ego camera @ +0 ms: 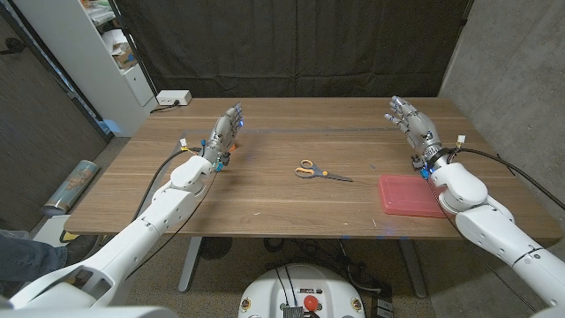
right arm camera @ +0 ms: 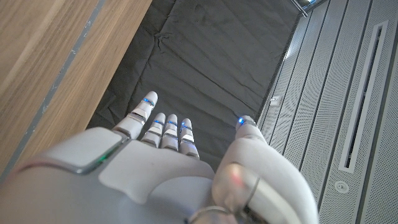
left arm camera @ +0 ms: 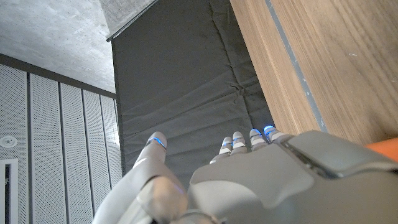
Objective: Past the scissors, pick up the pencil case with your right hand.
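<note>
We judge that we are at the very start: the reach has not begun. Our right hand (ego camera: 411, 123) stands raised over the tabletop (ego camera: 265, 194) at about two o'clock from its centre, fingers (ego camera: 395, 111) spread and holding nothing. Our left hand (ego camera: 227, 131) waits at about ten o'clock, likewise open and empty.

The pencil case (ego camera: 410, 194), a flat red pouch, lies near the front edge at about four o'clock, just beside our right forearm and behind the hand. The scissors (ego camera: 320, 171), with yellow handles, lie near the centre, at nine o'clock from the case and well apart from it.

Next, we think, the right hand must draw back toward the front edge, turn palm down over the case and close on one of its edges; being flat, it may be hard to get the fingers under.

The head view gives us both objects and both arms. Each wrist view shows us that arm's own hand, the tabletop's far edge and the dark curtain (right arm camera: 205, 56).
</note>
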`<state>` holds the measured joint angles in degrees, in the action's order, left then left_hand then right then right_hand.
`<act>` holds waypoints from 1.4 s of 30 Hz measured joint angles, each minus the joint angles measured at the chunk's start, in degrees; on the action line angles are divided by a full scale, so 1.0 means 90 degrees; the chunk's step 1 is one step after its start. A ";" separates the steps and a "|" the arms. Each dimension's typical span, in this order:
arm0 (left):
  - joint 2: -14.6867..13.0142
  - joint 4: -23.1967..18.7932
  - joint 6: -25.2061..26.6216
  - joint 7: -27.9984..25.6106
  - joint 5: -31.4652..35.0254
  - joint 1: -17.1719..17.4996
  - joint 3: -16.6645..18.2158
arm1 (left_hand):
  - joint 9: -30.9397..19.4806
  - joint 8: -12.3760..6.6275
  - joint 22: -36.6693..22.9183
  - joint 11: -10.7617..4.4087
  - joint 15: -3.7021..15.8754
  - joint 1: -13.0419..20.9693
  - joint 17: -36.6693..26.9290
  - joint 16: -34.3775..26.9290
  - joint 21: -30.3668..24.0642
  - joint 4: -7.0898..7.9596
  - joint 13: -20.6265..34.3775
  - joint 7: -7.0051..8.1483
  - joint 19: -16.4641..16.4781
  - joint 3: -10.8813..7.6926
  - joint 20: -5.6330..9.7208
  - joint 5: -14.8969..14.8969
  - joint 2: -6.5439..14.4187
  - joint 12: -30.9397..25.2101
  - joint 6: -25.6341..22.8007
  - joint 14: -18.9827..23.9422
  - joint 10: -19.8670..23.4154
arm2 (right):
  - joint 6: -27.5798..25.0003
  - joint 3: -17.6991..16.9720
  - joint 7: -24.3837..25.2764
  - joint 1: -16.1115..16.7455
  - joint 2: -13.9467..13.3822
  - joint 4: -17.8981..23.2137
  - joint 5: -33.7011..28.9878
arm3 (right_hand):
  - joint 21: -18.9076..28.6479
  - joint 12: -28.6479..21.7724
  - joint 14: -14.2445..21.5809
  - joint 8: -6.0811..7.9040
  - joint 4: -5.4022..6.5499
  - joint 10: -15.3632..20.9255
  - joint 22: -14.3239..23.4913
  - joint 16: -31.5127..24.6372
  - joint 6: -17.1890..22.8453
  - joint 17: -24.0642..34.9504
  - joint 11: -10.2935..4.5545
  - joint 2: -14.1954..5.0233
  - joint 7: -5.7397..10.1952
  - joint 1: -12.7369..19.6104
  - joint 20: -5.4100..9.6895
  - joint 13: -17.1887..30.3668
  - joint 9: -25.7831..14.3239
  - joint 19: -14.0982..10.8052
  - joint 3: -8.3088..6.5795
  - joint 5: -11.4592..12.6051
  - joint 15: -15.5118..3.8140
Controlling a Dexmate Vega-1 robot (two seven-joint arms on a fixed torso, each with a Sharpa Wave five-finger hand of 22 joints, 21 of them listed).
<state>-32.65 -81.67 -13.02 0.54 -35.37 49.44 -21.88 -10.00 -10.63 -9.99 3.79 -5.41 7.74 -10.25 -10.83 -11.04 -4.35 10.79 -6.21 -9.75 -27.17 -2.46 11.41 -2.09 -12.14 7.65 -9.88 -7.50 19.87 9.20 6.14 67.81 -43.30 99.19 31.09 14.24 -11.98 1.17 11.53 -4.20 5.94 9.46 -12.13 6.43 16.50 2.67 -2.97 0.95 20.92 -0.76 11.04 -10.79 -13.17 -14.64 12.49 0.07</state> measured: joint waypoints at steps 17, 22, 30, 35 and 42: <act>-0.0021 -0.0034 0.0005 -0.0010 -0.0012 0.0026 0.0023 | 0.0000 0.0000 0.0000 0.0000 0.0023 0.0011 0.0000 0.0000 0.0000 0.0001 0.0000 0.0010 0.0010 0.0000 -0.0060 -0.0054 0.0011 0.0000 -0.0009 0.0024 0.0000 | -0.0103 -0.0299 0.0231 0.0423 -0.0154 0.0299 -0.0292 | -0.0147 -0.0098 0.0395 0.0000 -0.0003 0.0307 0.0032 -0.0124 0.0036 -0.0090 -0.0057 0.0000 0.0101 0.0000 -0.0236 0.0000 0.0001 0.0128 0.0003 -0.0023 -0.0078; -0.0015 -0.0042 0.0002 -0.0019 -0.0024 0.0034 0.0041 | 0.0000 0.0000 0.0000 0.0000 0.0022 0.0025 0.0000 0.0000 0.0000 0.0001 0.0000 0.0044 0.0010 0.0000 -0.0060 -0.0054 0.0025 0.0000 -0.0044 0.0024 -0.0001 | -0.0105 -0.0392 0.0282 0.0542 -0.0175 0.0370 -0.0362 | -0.0172 -0.0098 0.0370 0.0000 -0.0052 0.0307 0.0032 -0.0123 0.0036 -0.0108 -0.0057 0.0000 0.0100 0.0000 -0.0236 0.0000 0.0001 0.0128 0.0001 -0.0023 -0.0053; 0.0030 -0.0004 -0.0093 0.0012 -0.0043 0.0035 0.0050 | 0.0000 0.0000 0.0000 -0.0014 0.0022 0.0025 0.0000 0.0000 0.0000 -0.0027 0.0000 0.0008 0.0010 0.0027 -0.0059 -0.0054 0.0025 0.0000 -0.0079 0.0024 0.0014 | -0.0092 -0.0532 0.0321 0.0718 -0.0186 0.0466 -0.0460 | -0.0172 -0.0086 0.0290 0.0000 -0.0079 0.0281 0.0030 -0.0030 0.0036 -0.0149 -0.0031 -0.0034 0.0100 0.0034 -0.0096 0.0034 0.0001 -0.0012 -0.0026 -0.0023 0.0027; 0.0065 0.0035 -0.0121 0.0028 -0.0043 0.0015 0.0039 | 0.0000 0.0000 0.0000 -0.0024 0.0022 0.0025 0.0000 0.0000 0.0000 -0.0027 0.0000 0.0008 0.0010 0.0028 -0.0059 -0.0054 0.0025 0.0000 -0.0079 0.0024 0.0023 | -0.0036 -0.0606 0.0327 0.0808 -0.0179 0.0473 -0.0500 | -0.0172 -0.0047 0.0265 0.0000 -0.0079 0.0282 0.0014 -0.0030 0.0036 -0.0149 -0.0033 -0.0033 0.0100 0.0033 -0.0037 0.0034 0.0001 -0.0071 -0.0026 -0.0020 0.0001; 0.0079 0.0041 -0.0136 0.0031 -0.0027 0.0000 0.0014 | 0.0000 0.0000 0.0000 -0.0024 0.0056 0.0025 0.0000 0.0000 0.0000 -0.0027 0.0000 0.0033 0.0010 0.0027 -0.0059 -0.0054 0.0025 0.0000 -0.0103 0.0057 0.0023 | 0.0094 -0.0724 0.0305 0.0945 -0.0144 0.0466 -0.0534 | -0.0172 -0.0048 0.0255 0.0000 -0.0078 0.0271 0.0015 -0.0030 0.0036 -0.0179 -0.0044 -0.0033 0.0099 0.0033 -0.0037 0.0034 0.0001 -0.0070 -0.0026 -0.0020 -0.0009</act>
<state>-31.94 -81.31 -14.25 0.82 -35.61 49.44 -21.75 -10.00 -10.63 -9.99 3.58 -4.91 7.96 -10.25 -10.83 -11.03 -4.59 10.79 -5.92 -9.66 -26.93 -2.99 10.93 -1.87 -12.14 6.72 -9.37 -7.29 20.72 2.68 8.88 76.32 -44.59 103.39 26.28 12.69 -12.40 3.46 11.53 -4.90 8.38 9.59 -12.40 6.75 14.89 2.27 -3.26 1.85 21.22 -1.09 11.34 -10.78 -13.80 -14.88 12.31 -0.01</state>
